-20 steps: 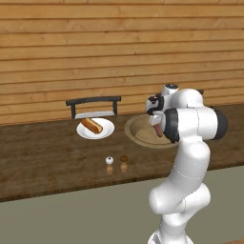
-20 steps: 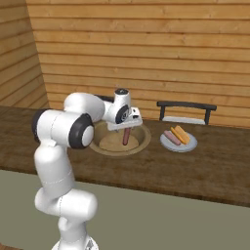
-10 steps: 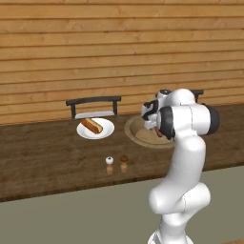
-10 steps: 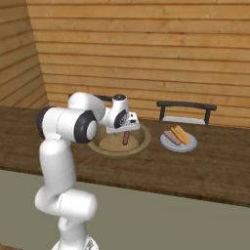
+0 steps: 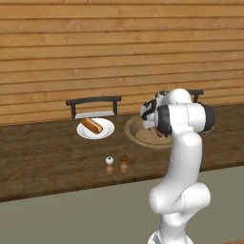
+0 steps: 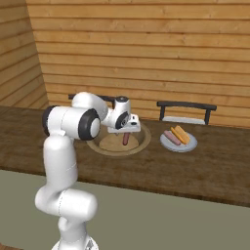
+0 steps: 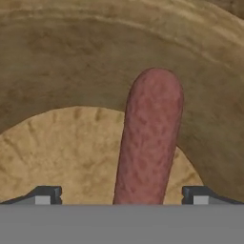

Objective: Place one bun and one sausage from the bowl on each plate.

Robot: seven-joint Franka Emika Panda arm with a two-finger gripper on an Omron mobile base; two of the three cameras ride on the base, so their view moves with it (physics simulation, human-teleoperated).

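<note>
Wooden plank walls back a long dark counter (image 5: 43, 157), and on it I see the tan bowl (image 6: 139, 144) sitting just beside a white plate (image 6: 191, 145). That plate already carries a bun (image 6: 181, 134) and a sausage (image 6: 171, 137) lying side by side, and behind it stands a dark chair (image 6: 185, 105). A second dark chair shows partly behind my arm. My gripper (image 7: 122, 194) hangs low over the bowl with its jaws spread wide, gripping nothing. From the hand view I look straight down on a reddish sausage in the bowl (image 7: 150, 138), which runs lengthwise between my two fingertips (image 7: 45, 194), one end leaning on the bowl's inner wall and the rest lying over the bowl's pale round bottom. Nearer the front edge of the counter, two small shakers (image 5: 116, 161), one white-topped and one brown-topped, stand close together, well apart from the bowl.
</note>
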